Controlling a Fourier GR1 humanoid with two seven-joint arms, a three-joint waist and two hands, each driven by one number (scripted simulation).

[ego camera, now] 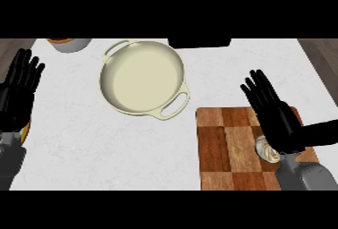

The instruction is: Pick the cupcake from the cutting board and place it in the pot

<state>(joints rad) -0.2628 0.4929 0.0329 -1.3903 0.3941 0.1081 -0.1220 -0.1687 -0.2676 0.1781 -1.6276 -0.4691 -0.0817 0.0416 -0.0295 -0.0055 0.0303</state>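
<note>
White counter [79, 147]: cream pot [142, 80] at 12 o'clock, holding nothing. Cupcake [267, 150] on cutting board [228, 147] at 4 o'clock, under right robot hand [277, 116], fingers straight, nothing grasped. Left robot hand [19, 87] resting open at 9 o'clock. Pick and place both remain.

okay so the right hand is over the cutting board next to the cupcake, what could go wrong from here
1. The right hand is open and covers part of the cupcake, so the view gives little check on how the fingers would close on it; it could be nudged, not grasped.
2. The cupcake sits near the cutting board's right side, so a push might slide it off.
3. The pot lies up and to the left; the carry could clip its rim or handle.
</note>
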